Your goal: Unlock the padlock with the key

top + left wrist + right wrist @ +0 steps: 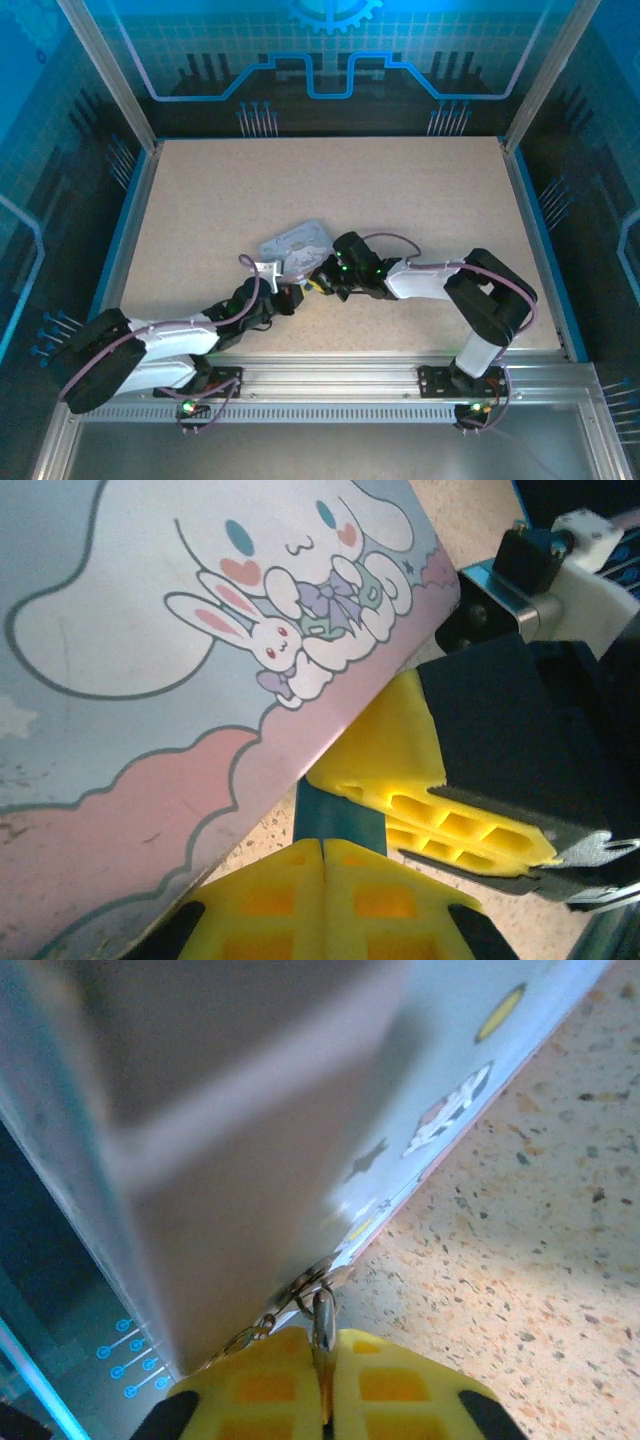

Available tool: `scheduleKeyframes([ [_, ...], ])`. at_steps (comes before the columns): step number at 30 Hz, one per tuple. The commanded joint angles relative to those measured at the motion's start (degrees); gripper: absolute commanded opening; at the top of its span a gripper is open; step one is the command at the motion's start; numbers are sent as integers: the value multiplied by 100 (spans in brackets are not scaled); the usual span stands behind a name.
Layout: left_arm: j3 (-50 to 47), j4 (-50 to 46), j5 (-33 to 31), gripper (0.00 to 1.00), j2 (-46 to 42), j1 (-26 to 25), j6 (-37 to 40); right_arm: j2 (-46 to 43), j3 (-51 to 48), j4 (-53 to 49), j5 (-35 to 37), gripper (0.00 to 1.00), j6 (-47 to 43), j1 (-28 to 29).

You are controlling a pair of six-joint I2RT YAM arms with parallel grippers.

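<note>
**Padlock (335, 818) and key (323, 1317) are close, but not lined up yet**

The table (420, 200) is wide and speckled. Near its front middle lies the pale blue tin (295, 243), with the cartoon bunny side facing up. The tin looks shut, and I cannot see what is inside it.

Both arms reach in and meet at the tin's near edge. The left end effector (322, 855) has its yellow fingers pressed together. The right end effector (326, 1352) is squeezed shut too.

The padlock is the small bluish block right at the tips of the left fingers, just under the tin's edge. It is not pinched between them, and most of it is hidden. In the left wrist view, the right fingers come in from the right and sit just beside it.

The padlock's shackle is the thin metal sliver gripped in the right fingers. It sticks straight out along them and points at the tin's edge. Some small wire loops (297, 1290) touch its far end, and I cannot tell what they belong to.

So the left arm is close to the padlock, and the right arm holds it. I think the key must turn toward the padlock's bottom. I cannot see the keyhole.
</note>
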Motion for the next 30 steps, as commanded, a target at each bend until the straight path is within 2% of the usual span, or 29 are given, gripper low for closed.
scheduleKeyframes([
  [1, 56, 1238, 655, 0, 87, 43, -732, 181, -62, 393, 74, 0, 103, 97],
  [3, 113, 1149, 651, 3, 99, 54, -694, 197, -68, 403, 100, 0, 104, 98],
  [6, 209, 729, 664, 29, -59, 67, -464, 187, -43, 327, 102, 0, 31, 70],
  [9, 384, -260, 631, 42, -579, 81, 46, 111, 7, -16, 144, 0, -126, 29],
  [14, 1009, -2564, 476, 44, -1587, 82, 1681, 12, 187, -528, 115, 0, -382, -79],
  [16, 1333, -3289, 452, 41, -1717, 32, 2477, -9, 332, -793, 57, 0, -486, -113],
  [18, 1606, -3801, 170, 40, -1681, -212, 3351, -33, 487, -1057, 16, 0, -584, -138],
  [22, 1903, -4129, -698, 41, -1264, -953, 4459, -79, 548, -1425, -59, 0, -701, -213],
  [26, 1839, -3821, -1182, 40, -909, -1251, 4595, -117, 880, -1787, -140, 0, -860, -321],
  [30, 1743, -3561, -1311, 40, -602, -1323, 4600, -106, 993, -1968, -285, 0, -897, -411],
])
